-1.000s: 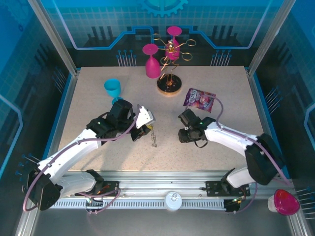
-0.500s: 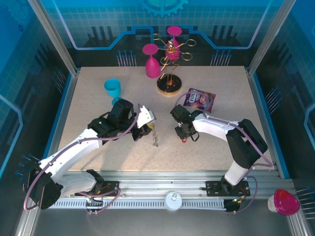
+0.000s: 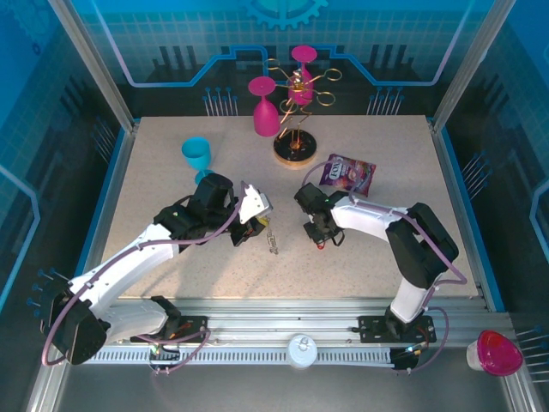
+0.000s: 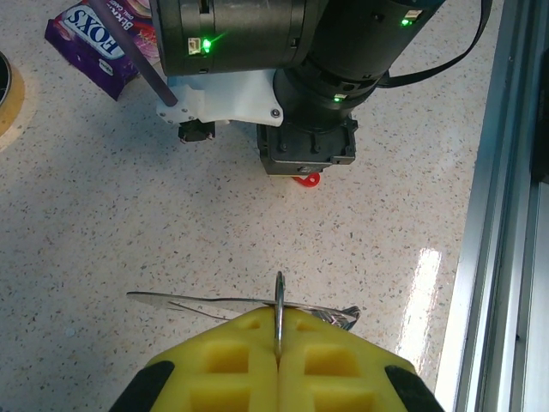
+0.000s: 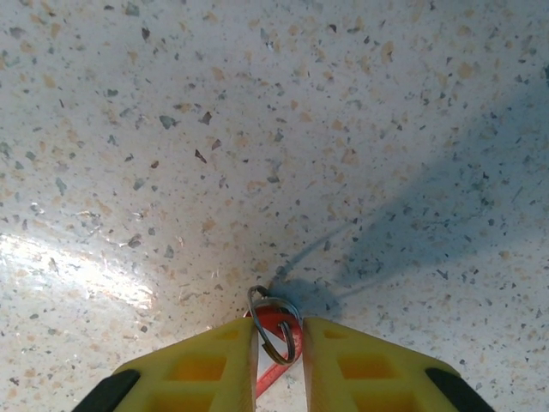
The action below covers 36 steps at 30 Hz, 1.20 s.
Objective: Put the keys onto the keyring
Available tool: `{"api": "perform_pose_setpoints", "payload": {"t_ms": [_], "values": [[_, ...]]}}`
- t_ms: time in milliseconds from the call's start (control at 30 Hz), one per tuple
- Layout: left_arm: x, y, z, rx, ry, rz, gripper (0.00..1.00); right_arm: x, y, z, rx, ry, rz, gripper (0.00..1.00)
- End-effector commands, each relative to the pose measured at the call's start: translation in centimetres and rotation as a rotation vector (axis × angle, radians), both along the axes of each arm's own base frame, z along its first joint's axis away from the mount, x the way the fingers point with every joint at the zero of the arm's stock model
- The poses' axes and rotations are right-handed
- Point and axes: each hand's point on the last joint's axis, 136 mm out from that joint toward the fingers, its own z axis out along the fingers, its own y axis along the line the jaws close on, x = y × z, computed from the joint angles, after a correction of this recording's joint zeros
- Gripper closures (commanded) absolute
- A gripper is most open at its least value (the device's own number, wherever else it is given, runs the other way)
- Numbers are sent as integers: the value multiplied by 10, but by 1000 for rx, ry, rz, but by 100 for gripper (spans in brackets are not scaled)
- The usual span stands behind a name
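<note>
Pickup not yet done, threading left: left gripper [image 4: 279,323] is clamped on the keyring [image 4: 279,290] edge-on, right gripper [image 5: 279,336] is part open around the keys [image 5: 275,319] low over the table [image 3: 395,150], the two parts near each other but apart, not yet joined.

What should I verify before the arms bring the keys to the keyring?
1. Left gripper grip on keyring: ok, pads pinch a ring edge-on.
2. Right gripper grip on keys: not yet, red tag and silver ring sit between the part-open fingers.
3. Keys and keyring separated: ok, apart, not touching.
4. Ring opening facing the keys: cannot tell.
5. Snack packet out of the path: ok, it lies beyond the right arm.
</note>
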Motion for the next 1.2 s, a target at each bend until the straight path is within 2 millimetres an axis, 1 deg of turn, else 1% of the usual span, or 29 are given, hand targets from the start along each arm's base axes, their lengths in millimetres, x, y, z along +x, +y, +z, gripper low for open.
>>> {"api": "perform_pose_setpoints", "payload": {"t_ms": [0, 167, 567, 933, 1000, 1133, 1167], "values": [[-5, -5, -1, -9, 7, -34, 100, 7, -4, 3, -24, -9, -8, 80], [-5, -5, -1, -7, 5, -36, 100, 8, -8, 3, -33, -9, -14, 85], [-6, -6, -2, -3, 15, -42, 100, 12, -4, 2, -6, -2, -14, 85], [-7, -6, -4, 2, 21, -47, 100, 11, -1, 0, 17, 15, -14, 85], [-7, -6, -3, 1, 20, -49, 100, 11, -1, -1, 15, 18, -16, 87], [-7, -6, -3, 0, 19, -50, 100, 11, -2, 0, 14, 18, -18, 95], [-7, -6, -3, 1, 21, -50, 100, 11, -2, 0, 17, 18, -19, 99]]}}
